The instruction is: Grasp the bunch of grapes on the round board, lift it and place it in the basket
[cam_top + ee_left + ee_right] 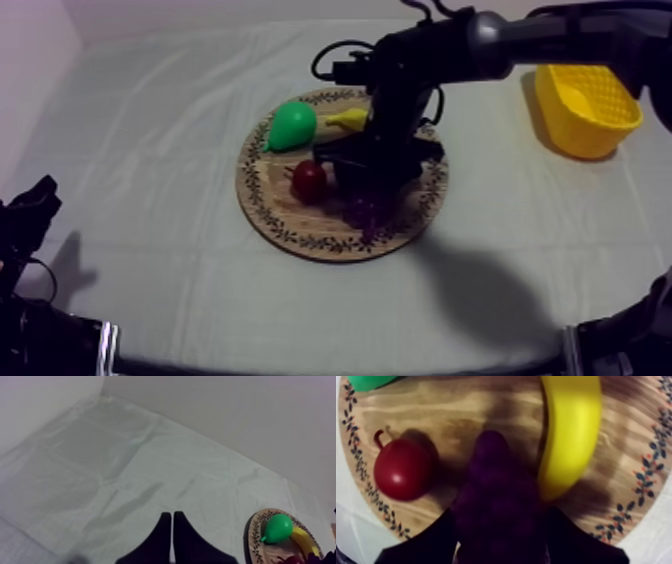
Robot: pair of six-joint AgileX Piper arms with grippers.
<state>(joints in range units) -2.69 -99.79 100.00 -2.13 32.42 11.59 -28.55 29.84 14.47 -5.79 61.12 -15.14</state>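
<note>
Two hands: the right one works over the wooden board (300, 238); the left one sits idle, well away from the board.
Right hand (501, 515): it is down on the board's near half, and its two black fingers (428, 546) are spread wide.
Grip: released. The fingers straddle the bunch and lie close along both its flanks. I see no squeeze, and I cannot tell whether the pads touch it.
Bunch of grapes (491, 476): it lies on the board between those fingers, not yet lifted.
Step in hand: judged to be the closing of the grasp.
Doing it well: keep the bunch centred between the fingers, close on its thick middle rather than on a loose end, then lift straight up off the board before swinging away.
Risk: the banana (571, 431) lies just beside the bunch, near one finger, so a crooked close could nudge or trap it.
Other fruit: the small red fruit (401, 468) is on the board at the bunch's other side, a little apart. The pear (292, 125) is at the board's far rim.
Left hand (172, 518): its fingers are pressed together on nothing, over bare tabletop (150, 150).
Yellow basket (585, 110): it stands well apart from the board, on the right arm's side.
</note>
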